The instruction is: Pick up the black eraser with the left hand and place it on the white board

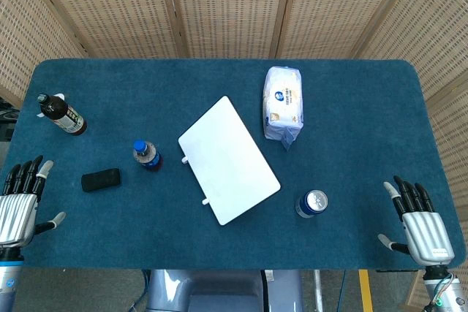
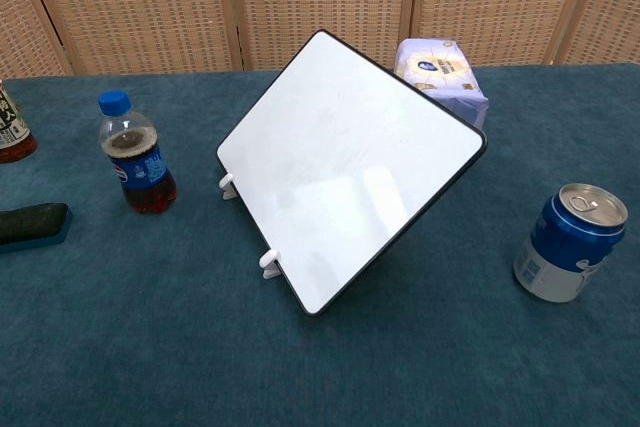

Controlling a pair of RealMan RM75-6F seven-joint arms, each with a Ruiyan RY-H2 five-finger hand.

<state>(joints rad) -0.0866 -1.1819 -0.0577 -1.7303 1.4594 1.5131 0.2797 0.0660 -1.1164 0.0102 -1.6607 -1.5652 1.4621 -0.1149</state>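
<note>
The black eraser [image 1: 101, 179] is lying flat on the blue bench [image 1: 351, 107] at the left of the head view, just left of the small cola bottle [image 1: 147, 155] and well apart from the white board [image 1: 228, 159], which is sitting tilted on its small white feet at the centre of the frame. The left robot hand [image 1: 20, 206] is hovering at the lower left edge, fingers spread and grasping nothing, near the eraser but not touching it. The right robot hand [image 1: 417, 223] is sitting at the lower right corner, likewise released with fingers apart (neither robot hand is showing in the chest view). A dark bottle [image 1: 62, 114] is standing at the upper left, a white tissue pack [image 1: 282, 101] is resting just above and right of the board, and a blue can [image 1: 312, 203] is standing upright at the lower right of the board.
</note>
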